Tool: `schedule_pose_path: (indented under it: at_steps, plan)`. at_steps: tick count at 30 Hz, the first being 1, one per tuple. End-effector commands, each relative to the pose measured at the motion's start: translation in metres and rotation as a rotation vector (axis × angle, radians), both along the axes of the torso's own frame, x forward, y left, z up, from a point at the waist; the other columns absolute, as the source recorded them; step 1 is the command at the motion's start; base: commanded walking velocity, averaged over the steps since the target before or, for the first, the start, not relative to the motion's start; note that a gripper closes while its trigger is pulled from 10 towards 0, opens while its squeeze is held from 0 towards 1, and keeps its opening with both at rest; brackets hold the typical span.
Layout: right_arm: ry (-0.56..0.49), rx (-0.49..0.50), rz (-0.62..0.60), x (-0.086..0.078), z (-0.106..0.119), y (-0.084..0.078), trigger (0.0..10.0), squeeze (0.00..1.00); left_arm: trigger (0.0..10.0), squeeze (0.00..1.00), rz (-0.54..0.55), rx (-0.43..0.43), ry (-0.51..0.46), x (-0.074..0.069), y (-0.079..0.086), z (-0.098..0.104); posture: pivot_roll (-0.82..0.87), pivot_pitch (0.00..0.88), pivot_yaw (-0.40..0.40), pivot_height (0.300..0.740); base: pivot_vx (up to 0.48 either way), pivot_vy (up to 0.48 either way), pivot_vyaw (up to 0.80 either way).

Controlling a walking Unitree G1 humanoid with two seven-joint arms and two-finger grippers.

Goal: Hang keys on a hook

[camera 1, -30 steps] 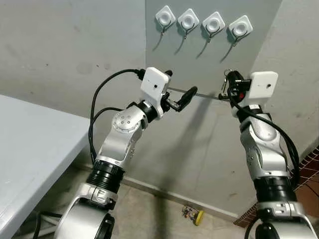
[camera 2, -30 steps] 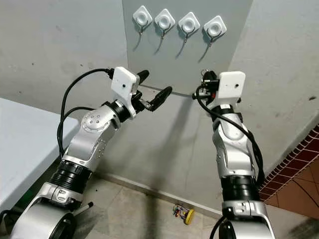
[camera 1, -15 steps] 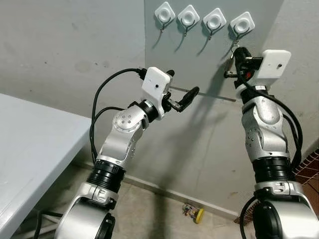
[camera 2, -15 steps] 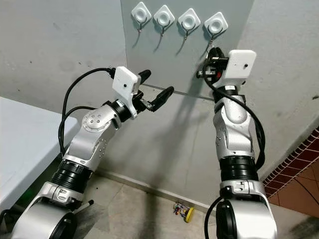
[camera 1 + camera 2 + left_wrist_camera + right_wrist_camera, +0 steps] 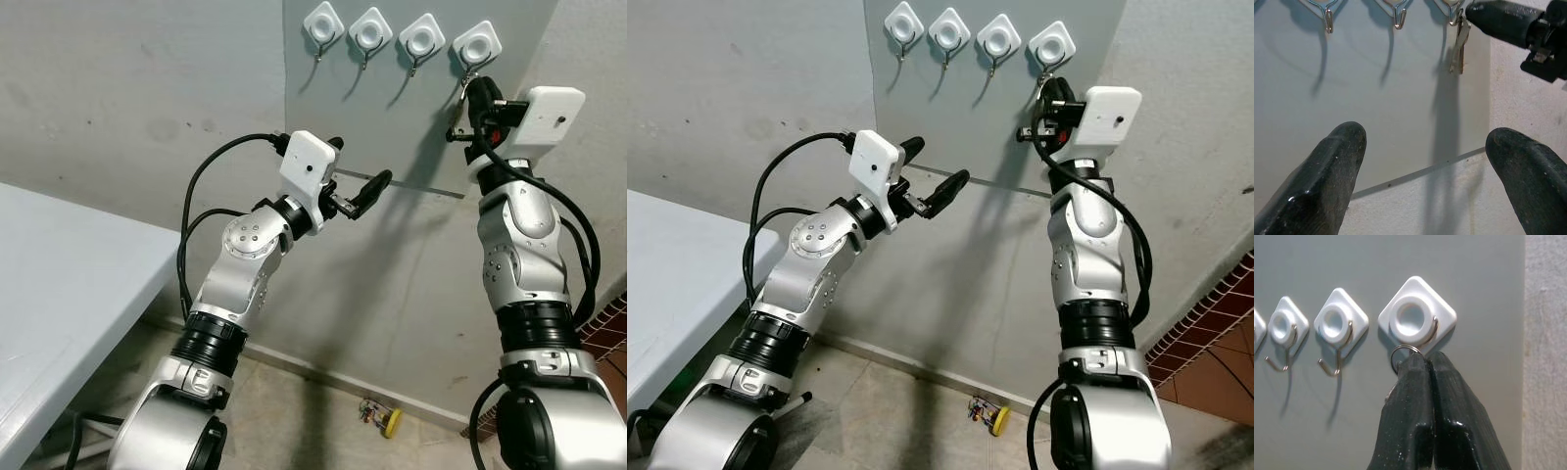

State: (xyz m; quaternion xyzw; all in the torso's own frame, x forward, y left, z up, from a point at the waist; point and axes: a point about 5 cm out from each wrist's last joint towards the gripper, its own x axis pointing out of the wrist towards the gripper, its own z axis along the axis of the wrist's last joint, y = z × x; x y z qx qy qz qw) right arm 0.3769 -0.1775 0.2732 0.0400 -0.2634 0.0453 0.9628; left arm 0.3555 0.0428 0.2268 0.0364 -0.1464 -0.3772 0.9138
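Right gripper (image 5: 1425,363) is up high at the wall, its two black fingers pinched together on the key ring (image 5: 1400,352). That ring sits right at the wire hook (image 5: 1431,335) of the last white holder in the row. Left gripper (image 5: 1435,171) hangs lower, fingers wide apart, pointing at the grey board (image 5: 392,117). Small keys dangle flat against that board, under the hook.

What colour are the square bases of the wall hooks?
White; the hook bases show best in the right wrist view.
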Motion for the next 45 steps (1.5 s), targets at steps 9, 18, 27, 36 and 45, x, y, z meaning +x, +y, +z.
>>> schedule_pose_path:
  at_steps: [9, 18, 27, 36, 45]
  plan:
    - [0.065, 0.062, 0.0, 0.008, 0.007, -0.003, 10.0, 0.0, 10.0, 0.0, 0.011, 0.003, -0.027, 0.003, 0.001, 0.008, -0.05, 0.056, -0.015, 0.711, 0.0, 0.0, 0.0]
    - [0.077, 0.051, 0.017, 0.007, 0.001, -0.002, 10.0, 0.0, 10.0, 0.0, 0.026, -0.003, -0.031, 0.005, 0.004, 0.01, -0.04, 0.053, -0.023, 0.711, 0.0, 0.0, 0.0]
    - [0.055, 0.03, 0.021, -0.001, -0.011, -0.002, 10.0, 1.0, 10.0, 0.0, 0.046, -0.012, -0.027, 0.005, 0.005, 0.008, -0.04, 0.041, -0.024, 0.711, 0.0, 0.0, 0.0]
    - [0.042, -0.008, 0.054, -0.013, -0.031, 0.001, 10.0, 1.0, 10.0, 0.0, 0.123, -0.024, -0.024, 0.002, 0.011, -0.004, -0.04, 0.028, -0.031, 0.711, 0.0, 0.0, 0.0]
    - [0.152, -0.013, 0.034, -0.034, -0.082, 0.007, 10.0, 1.0, 10.0, 0.0, 0.19, -0.041, 0.118, -0.002, 0.025, -0.045, -0.03, 0.018, -0.031, 0.711, 0.0, 0.0, 0.0]
